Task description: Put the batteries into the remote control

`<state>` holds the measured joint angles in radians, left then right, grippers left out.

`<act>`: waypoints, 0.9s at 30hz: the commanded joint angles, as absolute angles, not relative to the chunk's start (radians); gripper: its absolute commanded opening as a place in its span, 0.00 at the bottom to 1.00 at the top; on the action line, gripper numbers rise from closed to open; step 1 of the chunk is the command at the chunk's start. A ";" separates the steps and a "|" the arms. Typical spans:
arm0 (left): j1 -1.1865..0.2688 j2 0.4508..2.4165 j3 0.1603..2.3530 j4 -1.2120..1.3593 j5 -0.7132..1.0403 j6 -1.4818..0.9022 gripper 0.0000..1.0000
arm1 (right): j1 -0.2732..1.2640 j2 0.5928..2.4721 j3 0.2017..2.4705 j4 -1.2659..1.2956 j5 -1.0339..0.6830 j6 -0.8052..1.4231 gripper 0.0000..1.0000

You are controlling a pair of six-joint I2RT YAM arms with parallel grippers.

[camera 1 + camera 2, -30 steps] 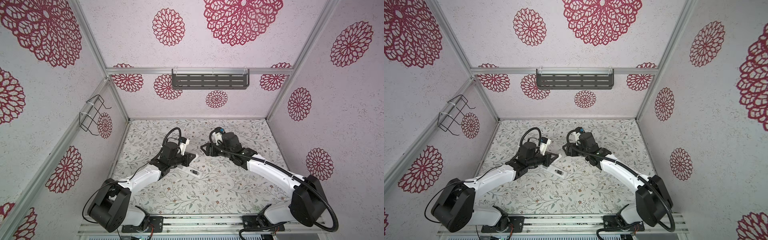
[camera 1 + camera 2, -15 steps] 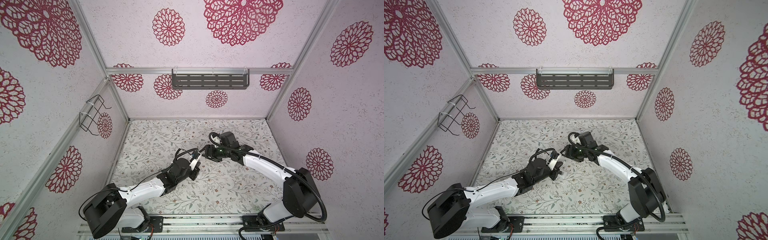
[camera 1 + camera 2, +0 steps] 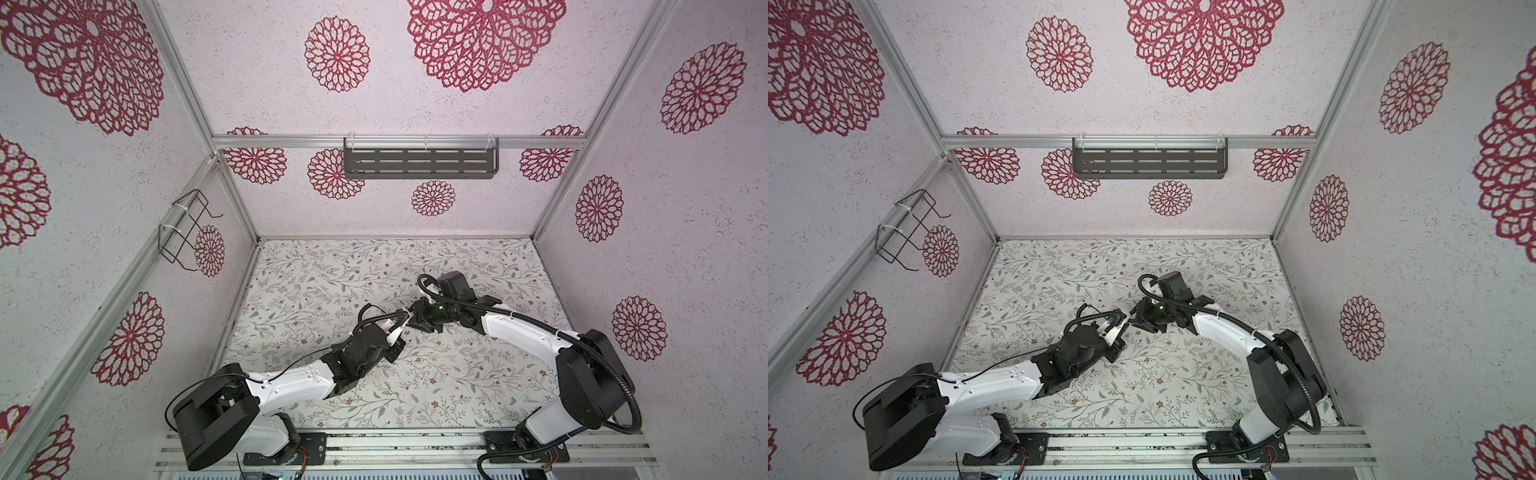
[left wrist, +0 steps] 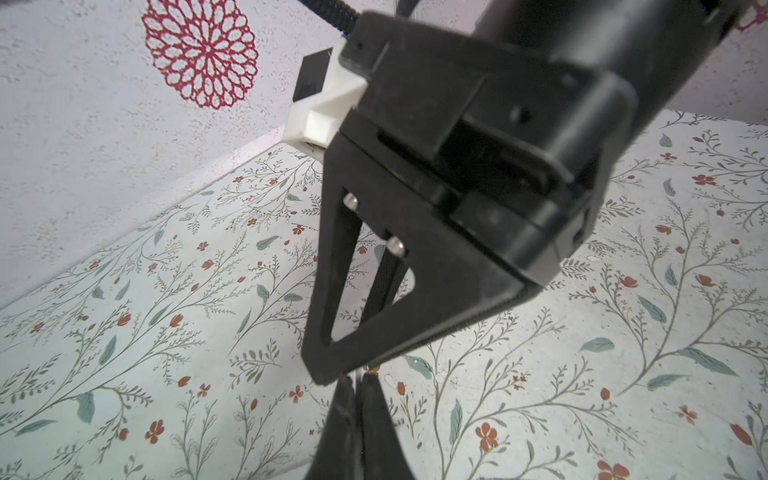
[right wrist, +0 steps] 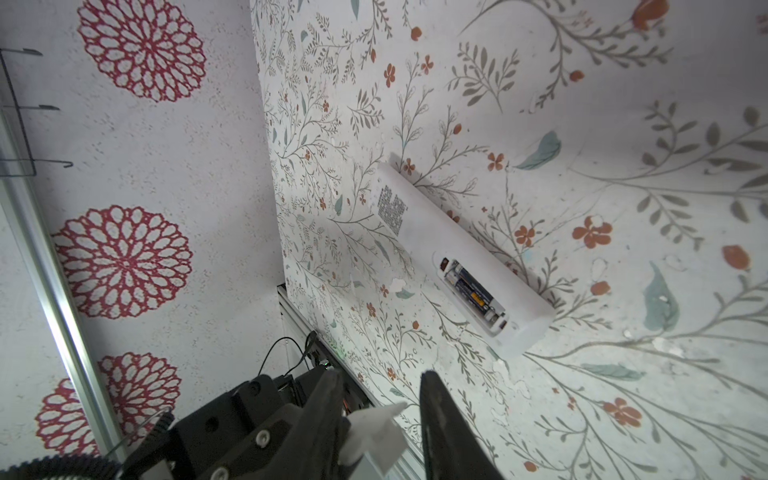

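**A:** Remote (image 5: pixel 457 266) first. Where is it, and are the batteries (image 5: pixel 471 289) in?

**B:** It lies flat on the desk (image 3: pixel 478 374), back up, well in from the edges. In the right wrist view both batteries sit side by side in its open recess, and no cover shows. In both top views I cannot pick it out, because the grippers sit over that spot.

**A:** What has changed in the last second?

**B:** Both arms have shifted toward the desk's front edge. The left one has moved across toward the right one, so the two wrists now nearly meet. The right gripper (image 5: pixel 380 376) has narrowed its jaws.

**A:** Clamped on anything?

**B:** No. They stand apart and hold nothing. A white block (image 5: pixel 374 432) on the left wrist shows between their tips, but I cannot tell whether it touches them.

**A:** And the left gripper (image 4: pixel 355 386)?

**B:** Its jaws are together with nothing visible between them, and the tips are well above the desk. The right gripper hangs just above it, tilted down.

**A:** Meaning for the task?

**B:** I judge the loading done, and neither gripper touches the remote. At most, the cells may need pressing home or the recess closing.
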<state>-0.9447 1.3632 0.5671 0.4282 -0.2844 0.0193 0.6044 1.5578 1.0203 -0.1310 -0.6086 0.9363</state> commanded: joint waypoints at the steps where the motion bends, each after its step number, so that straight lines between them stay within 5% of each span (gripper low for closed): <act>1: -0.957 1.380 0.571 0.478 -0.311 0.050 0.00 | 0.603 1.546 1.007 -0.079 -0.658 0.979 0.31; 12: -0.962 1.419 0.607 0.461 -0.305 0.052 0.09 | 0.610 1.545 0.974 0.014 -0.668 1.048 0.22; 20: -0.963 1.392 0.618 0.418 -0.294 0.038 0.54 | 0.609 1.549 0.981 0.009 -0.641 1.014 0.19; 25: -0.955 1.306 0.645 0.279 -0.259 -0.008 0.97 | 0.595 1.550 1.002 0.000 -0.613 0.867 0.19; 27: -0.932 1.257 0.655 0.201 -0.181 -0.042 0.97 | 0.583 1.548 0.998 0.017 -0.612 0.776 0.19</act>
<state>-0.9489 1.3258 0.6224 0.2958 -0.2649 -0.0101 0.5991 1.5581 0.9703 -0.0006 -0.6216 0.9230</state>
